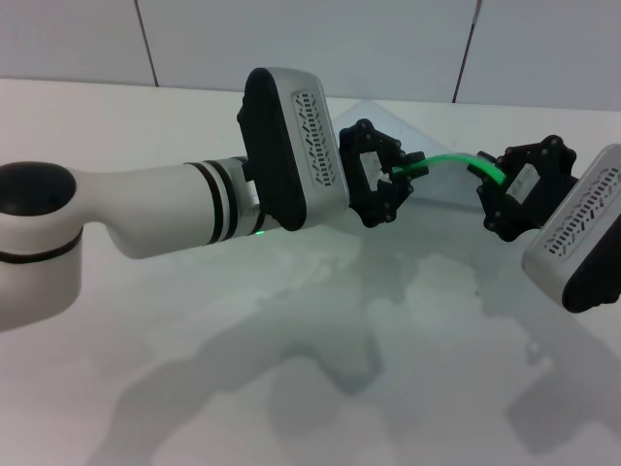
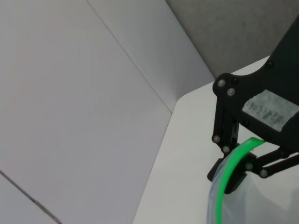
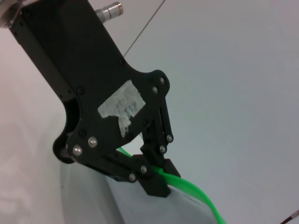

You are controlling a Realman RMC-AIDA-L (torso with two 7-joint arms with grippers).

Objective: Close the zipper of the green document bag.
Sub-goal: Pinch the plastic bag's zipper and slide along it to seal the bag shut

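1. Head view: the left gripper [image 1: 406,173] and the right gripper [image 1: 488,182] face each other above the white table [image 1: 291,388], the right one pinched on one end of the zipper [image 1: 448,160], the left one partway along it.
2. The zipper arcs upward between the two grippers as a thin bright green strip; the slider cannot be made out.
3. The bag [image 1: 388,121] is lifted off the table and hangs from the zipper edge; its pale translucent body shows behind and below the grippers.
4. Left wrist view: the far gripper [image 2: 233,173] has its black fingertips closed on the green strip [image 2: 230,175], with the bag's clear plastic [image 2: 252,205] just beneath.
5. Right wrist view: the far gripper [image 3: 152,179] likewise clamps the strip [image 3: 196,193], which runs on past its fingertips.
6. Labels: a white sticker [image 2: 272,111] on the gripper body in the left wrist view bears handwriting too faint to read; a torn white sticker [image 3: 120,103] in the right wrist view shows no legible text.
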